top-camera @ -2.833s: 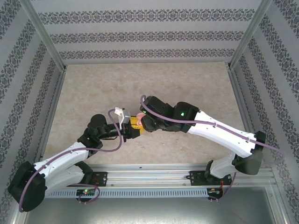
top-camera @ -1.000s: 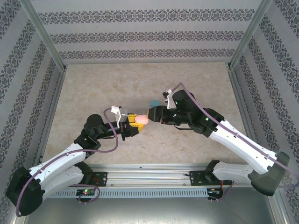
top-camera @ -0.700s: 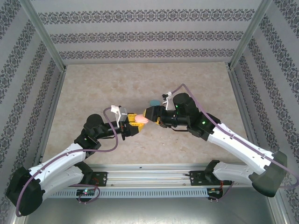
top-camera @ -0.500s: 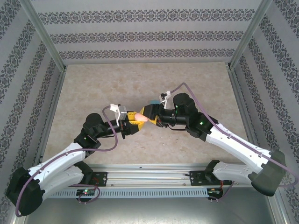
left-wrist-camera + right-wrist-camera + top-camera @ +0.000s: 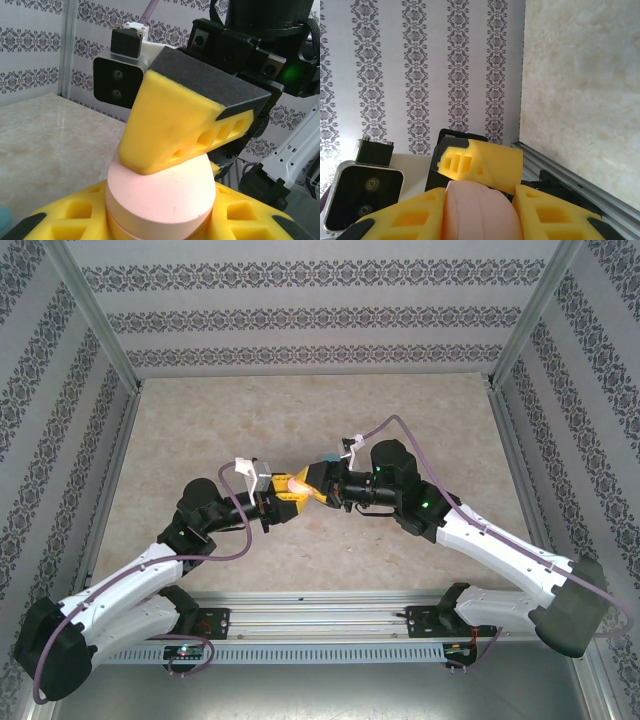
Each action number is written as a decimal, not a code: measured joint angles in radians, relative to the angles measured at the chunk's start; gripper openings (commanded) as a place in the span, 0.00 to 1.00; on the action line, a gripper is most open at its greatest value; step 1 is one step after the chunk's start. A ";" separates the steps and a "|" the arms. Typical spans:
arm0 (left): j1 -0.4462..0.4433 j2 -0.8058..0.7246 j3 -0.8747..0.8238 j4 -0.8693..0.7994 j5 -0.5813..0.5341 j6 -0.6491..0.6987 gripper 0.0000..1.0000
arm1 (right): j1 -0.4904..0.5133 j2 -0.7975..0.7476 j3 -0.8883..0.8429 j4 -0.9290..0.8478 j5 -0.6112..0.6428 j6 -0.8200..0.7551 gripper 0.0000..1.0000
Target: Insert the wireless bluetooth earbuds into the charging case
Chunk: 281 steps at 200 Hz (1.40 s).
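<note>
Both white arms (image 5: 150, 575) reach inward, wrists nose to nose: left yellow-padded gripper (image 5: 283, 502) clamps the pink oval plastic charging case (image 5: 298, 483), right yellow-padded gripper (image 5: 314, 480) pinches it too.

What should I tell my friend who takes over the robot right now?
The left gripper is shut on the pink case and seems to hold it up off the table.
The right gripper is closed on the same case from the other side, one finger on its top.
A blue thing lies on the table behind the right gripper.
Done: both grippers hold the case.
To do: the case looks closed, so open it and put the earbuds in. I cannot tell whether any are inside.
</note>
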 measured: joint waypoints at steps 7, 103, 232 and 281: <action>0.000 -0.001 0.000 -0.002 0.000 0.000 0.33 | 0.000 0.000 -0.003 0.005 -0.001 0.003 0.19; 0.000 -0.172 0.004 -0.188 -0.076 0.074 0.59 | -0.151 -0.036 -0.026 -0.077 0.005 -0.048 0.19; 0.002 -0.256 -0.150 -0.340 -0.248 0.152 0.61 | -0.426 0.378 -0.026 -0.184 0.010 -0.366 0.18; 0.024 -0.173 -0.206 -0.269 -0.251 0.152 0.61 | -0.509 0.561 0.010 -0.121 -0.011 -0.453 0.19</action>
